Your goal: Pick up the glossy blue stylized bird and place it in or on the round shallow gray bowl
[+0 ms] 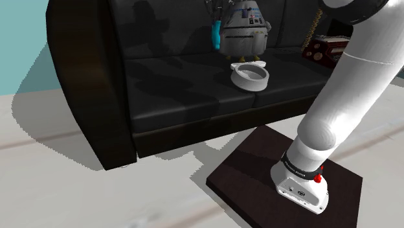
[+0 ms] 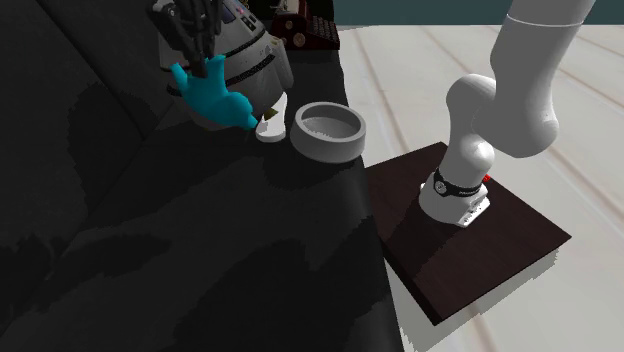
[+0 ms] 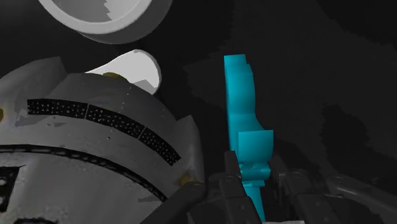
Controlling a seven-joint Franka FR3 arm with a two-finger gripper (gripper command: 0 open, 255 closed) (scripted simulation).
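the hand has its two fingers drawn in on the narrow end of the blue bird. the bird hangs clear of the black sofa seat, just beside the white egg-shaped figure. its long axis runs straight out from the fingers, pointing down toward the cushion.

the relation that matters: the grey bowl sits on the seat, lower than the bird and off to the second exterior view's right. the figure's white foot lies between them, just beside the bowl's wall. i judge the carry has to go sideways past the figure's belly before any lowering — a swing could clip it.

hard to make out: the contact at the bird's narrow end is lost in shadow, so the grip reads as closed rather than proven tight. in the shoulder view the hand is dark against the backrest and cut by the top edge.
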